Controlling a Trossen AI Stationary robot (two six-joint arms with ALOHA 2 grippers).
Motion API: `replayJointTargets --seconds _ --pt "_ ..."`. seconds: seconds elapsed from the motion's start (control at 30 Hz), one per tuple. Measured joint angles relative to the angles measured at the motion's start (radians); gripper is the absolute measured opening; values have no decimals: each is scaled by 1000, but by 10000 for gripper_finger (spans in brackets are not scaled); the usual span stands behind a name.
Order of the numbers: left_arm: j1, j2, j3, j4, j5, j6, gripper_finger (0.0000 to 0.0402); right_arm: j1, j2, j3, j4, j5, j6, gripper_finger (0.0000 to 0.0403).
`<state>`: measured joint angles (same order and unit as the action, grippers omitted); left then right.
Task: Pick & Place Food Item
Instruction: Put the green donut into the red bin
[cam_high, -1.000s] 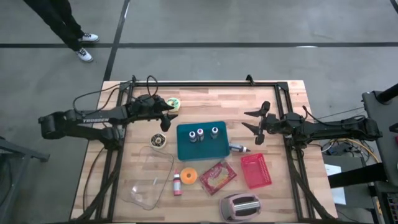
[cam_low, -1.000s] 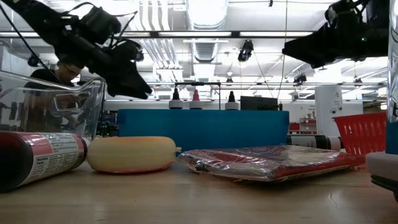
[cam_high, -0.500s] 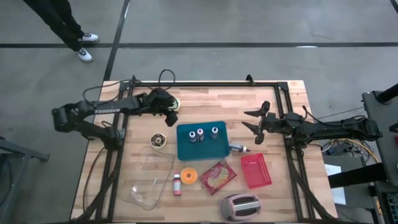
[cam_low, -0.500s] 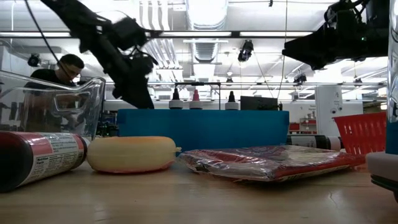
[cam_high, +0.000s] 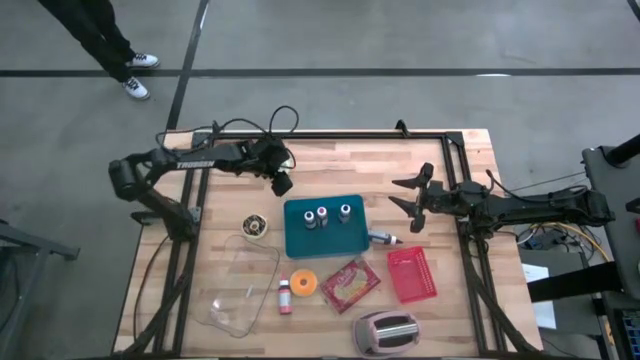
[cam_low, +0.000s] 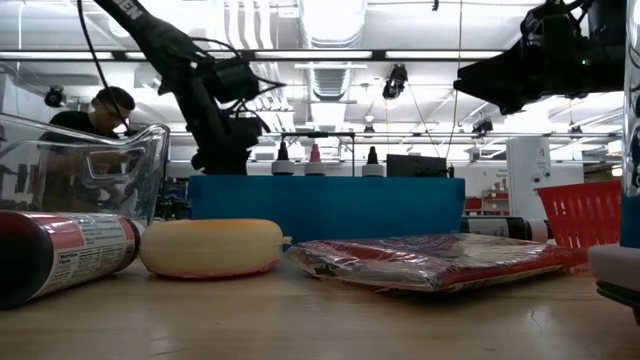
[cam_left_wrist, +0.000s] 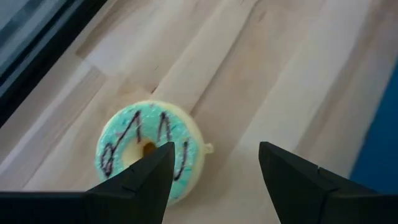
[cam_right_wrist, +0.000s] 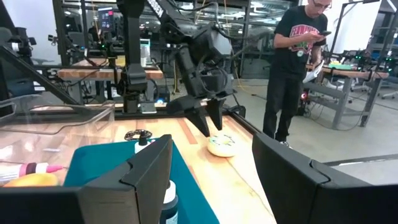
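Teal rectangular tray (cam_high: 300, 240) holds three small bottles (cam_high: 322, 214). One mint-frosted doughnut (cam_left_wrist: 149, 149) lies on the wooden surface (cam_high: 440, 310) under the left tool (cam_high: 282, 183), its fingers spread. Right tool (cam_high: 408, 200) hangs released.

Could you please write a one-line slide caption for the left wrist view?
Open left gripper poised above the iced doughnut on the wooden table, not yet touching it.

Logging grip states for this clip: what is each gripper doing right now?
Left gripper: open, holding nothing, above the donut.
Right gripper: open, holding nothing, beside the teal tray.
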<state>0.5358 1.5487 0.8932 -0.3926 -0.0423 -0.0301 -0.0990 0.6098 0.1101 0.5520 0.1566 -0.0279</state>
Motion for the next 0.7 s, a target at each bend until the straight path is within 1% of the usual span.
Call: replayJointTargets --seconds 0.27,0.47,0.6,0.7 --pt "46 43 51 -62 3 -9 236 0 0 0 -1 -1 -1 219" --pt "48 77 100 -111 30 -30 236 0 0 0 -1 -1 -1 219" --pt "48 113 130 -124 72 -34 236 0 0 0 -1 -7 -1 219" --pt "47 139 147 -151 77 -34 236 1 0 0 -1 -8 -1 219"
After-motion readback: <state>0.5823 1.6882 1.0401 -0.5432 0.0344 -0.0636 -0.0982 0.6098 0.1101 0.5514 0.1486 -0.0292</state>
